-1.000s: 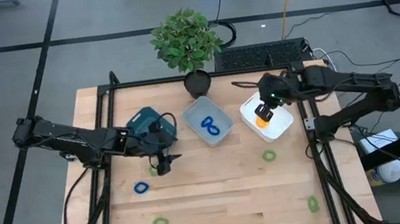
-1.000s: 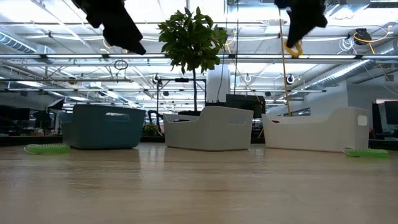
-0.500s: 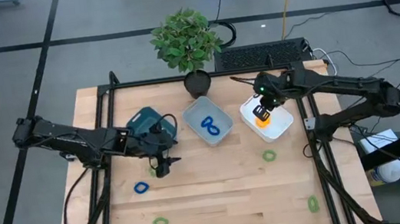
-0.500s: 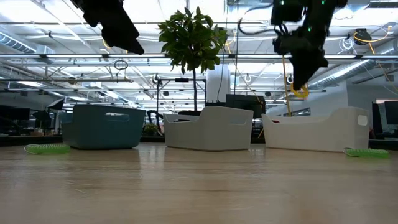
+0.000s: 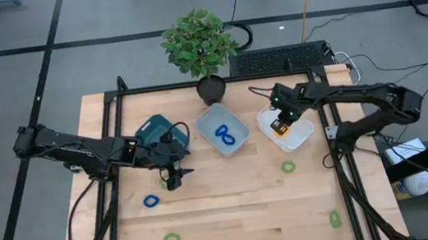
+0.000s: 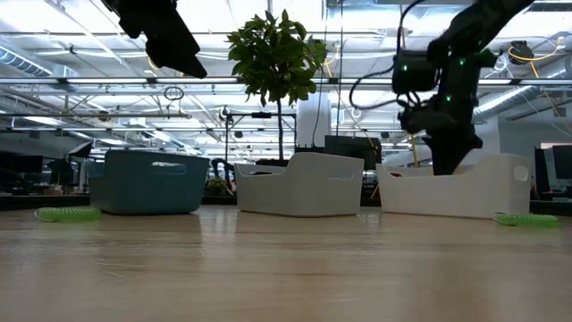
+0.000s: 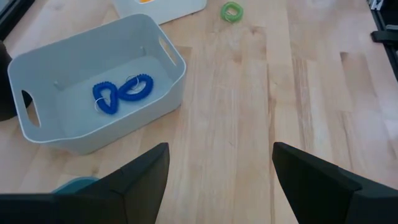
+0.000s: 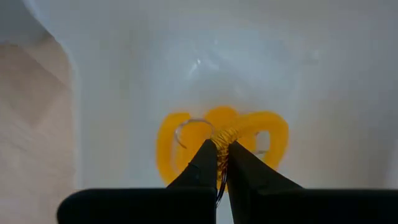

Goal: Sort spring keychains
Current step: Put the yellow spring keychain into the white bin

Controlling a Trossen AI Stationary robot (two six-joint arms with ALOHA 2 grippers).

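The wooden tabletop (image 5: 234, 208) carries three bins in a row: a teal bin (image 5: 155, 133), a grey-blue bin (image 5: 208, 123) and a white bin (image 5: 305, 131). The right pincer (image 5: 281, 123) is lowered into the white bin, closed on an orange spring keychain (image 8: 221, 144). The left pincer (image 5: 173, 178) hangs above the tabletop just beside the teal bin, its fingers apart and holding nothing. Two blue keychains (image 7: 123, 92) lie in the grey-blue bin. Loose on the tabletop lie a green keychain (image 5: 287, 167) near the white bin, a blue one (image 5: 151, 201), and others near the front edge.
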